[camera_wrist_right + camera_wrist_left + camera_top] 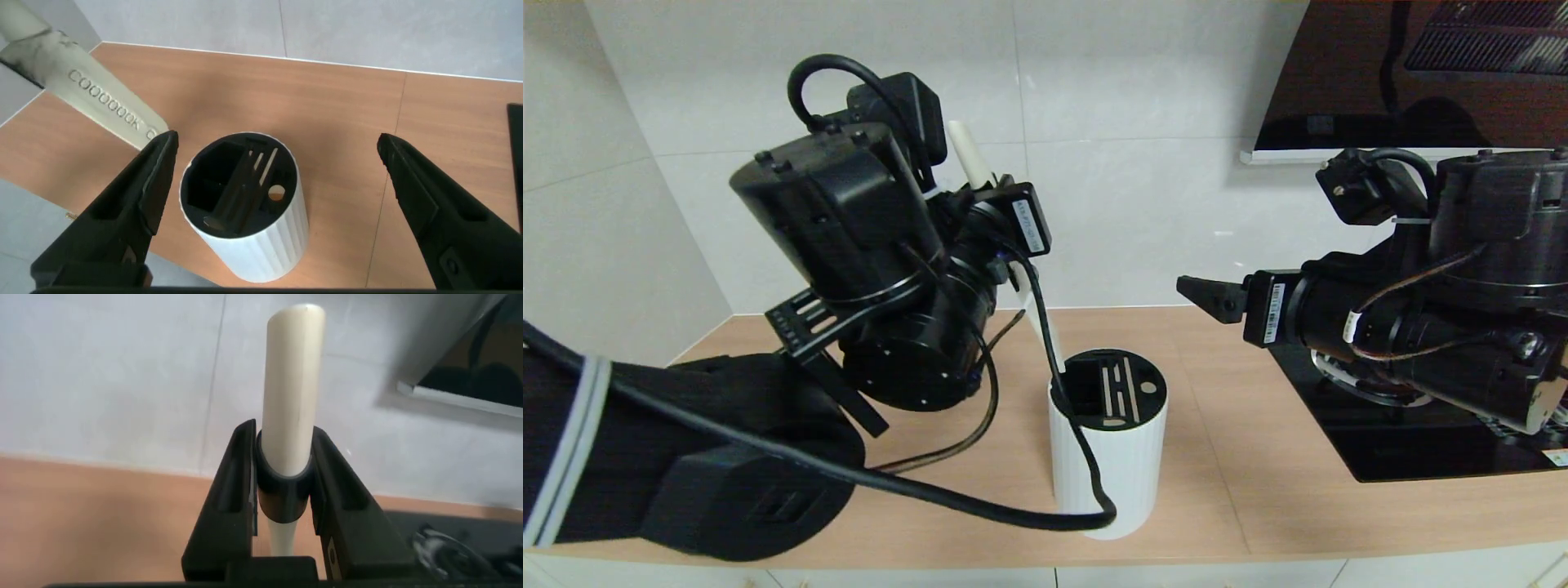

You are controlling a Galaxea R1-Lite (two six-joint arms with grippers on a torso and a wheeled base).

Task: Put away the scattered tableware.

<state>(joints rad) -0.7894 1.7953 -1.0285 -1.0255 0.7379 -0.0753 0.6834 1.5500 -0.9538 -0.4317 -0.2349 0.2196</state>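
My left gripper [990, 186] is shut on the cream handle of a knife [292, 384], held above the counter. The knife's pale blade [1039, 322] slants down toward a white ribbed utensil holder [1112, 457] with a black slotted top. In the right wrist view the blade [90, 86] ends near the holder's rim [245, 224]; a finger hides the tip. My right gripper [276, 151] is open and holds nothing. It hangs in the air to the right of the holder [1205, 296], pointing at it.
A black cooktop [1405, 445] is set into the wooden counter [1241, 425] at the right, under my right arm. A dark range hood [1421, 73] hangs on the white tiled wall. My left arm's cable [1013, 513] drapes in front of the holder.
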